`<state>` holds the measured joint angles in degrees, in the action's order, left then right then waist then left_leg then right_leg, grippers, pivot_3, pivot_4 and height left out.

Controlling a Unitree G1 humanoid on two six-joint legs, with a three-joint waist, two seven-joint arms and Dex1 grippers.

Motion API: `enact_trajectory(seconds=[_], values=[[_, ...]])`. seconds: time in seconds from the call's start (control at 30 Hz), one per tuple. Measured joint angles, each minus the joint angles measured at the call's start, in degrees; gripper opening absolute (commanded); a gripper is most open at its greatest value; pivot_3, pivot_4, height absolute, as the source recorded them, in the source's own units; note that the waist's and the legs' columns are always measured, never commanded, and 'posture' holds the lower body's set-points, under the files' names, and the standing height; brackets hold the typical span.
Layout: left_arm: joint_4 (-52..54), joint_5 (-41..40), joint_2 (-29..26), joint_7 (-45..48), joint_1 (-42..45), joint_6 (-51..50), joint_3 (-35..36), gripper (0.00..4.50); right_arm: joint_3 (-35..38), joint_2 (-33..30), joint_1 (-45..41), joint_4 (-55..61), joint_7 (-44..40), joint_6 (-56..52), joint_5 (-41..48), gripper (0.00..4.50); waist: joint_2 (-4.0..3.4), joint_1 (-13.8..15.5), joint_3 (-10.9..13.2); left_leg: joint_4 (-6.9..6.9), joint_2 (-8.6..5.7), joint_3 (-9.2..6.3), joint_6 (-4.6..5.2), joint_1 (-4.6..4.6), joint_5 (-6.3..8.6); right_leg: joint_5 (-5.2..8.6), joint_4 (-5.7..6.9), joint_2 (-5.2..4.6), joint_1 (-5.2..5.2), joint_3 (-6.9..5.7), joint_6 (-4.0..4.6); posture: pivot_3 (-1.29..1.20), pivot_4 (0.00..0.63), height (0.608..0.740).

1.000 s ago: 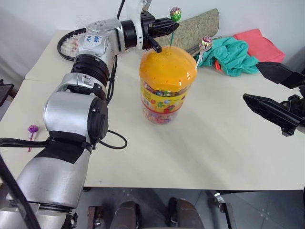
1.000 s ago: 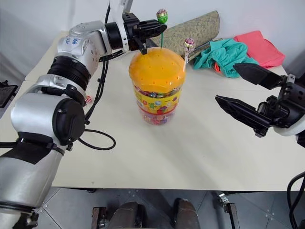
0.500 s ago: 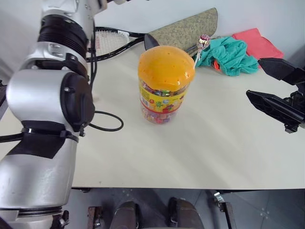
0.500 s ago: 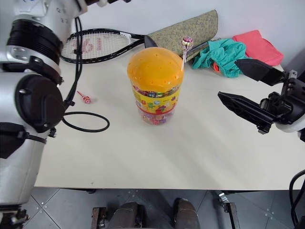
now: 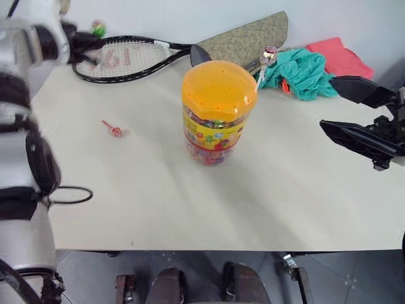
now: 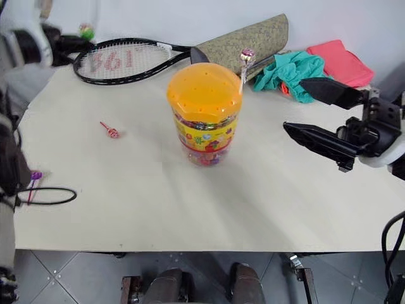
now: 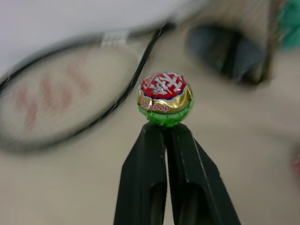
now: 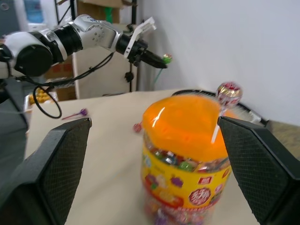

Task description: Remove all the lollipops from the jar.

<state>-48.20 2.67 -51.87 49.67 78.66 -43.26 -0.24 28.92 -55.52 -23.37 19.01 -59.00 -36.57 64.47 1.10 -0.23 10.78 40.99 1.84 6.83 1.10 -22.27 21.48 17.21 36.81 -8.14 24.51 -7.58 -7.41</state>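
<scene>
The jar, a clear tub with an orange domed lid, stands mid-table. A pinkish lollipop on a white stick rises from the lid's far right edge. My left gripper is shut on the stick of a green lollipop, held in the air at the far left above the racket. A red lollipop lies on the table left of the jar. A purple lollipop lies near the left edge. My right gripper hangs open to the right of the jar, facing it and holding nothing.
A speckled racket cover, a teal cloth and a red cloth lie along the back of the table. A black cable loop hangs from my left arm over the left part of the table.
My left gripper has swung from above the jar to the far left, carrying the green lollipop out over the racket. The right gripper has stayed where it was, open.
</scene>
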Motion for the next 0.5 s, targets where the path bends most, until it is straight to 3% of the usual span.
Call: enact_trajectory(seconds=[0.23,0.5], values=[[29.2,-5.1,-10.2,4.4,-27.4,-23.9,0.5,0.02,-4.4,0.5,-3.1,-3.2,-3.3,0.2,-2.3,4.50,0.02,0.0,0.0,0.08,0.02,-0.05,0.00,-0.02,0.01,0.00,0.04,-0.03,-0.01,0.03,0.01,0.00,0.150,0.740],[43.9,-10.8,-18.2,4.4,-43.7,-36.5,3.3,0.02,-8.5,2.1,-7.3,-6.3,-5.7,0.5,-4.9,4.50,0.02,0.8,0.0,0.11,0.01,-0.05,-0.01,-0.04,0.01,0.01,0.05,-0.08,-0.03,0.05,0.02,0.00,0.150,0.740]])
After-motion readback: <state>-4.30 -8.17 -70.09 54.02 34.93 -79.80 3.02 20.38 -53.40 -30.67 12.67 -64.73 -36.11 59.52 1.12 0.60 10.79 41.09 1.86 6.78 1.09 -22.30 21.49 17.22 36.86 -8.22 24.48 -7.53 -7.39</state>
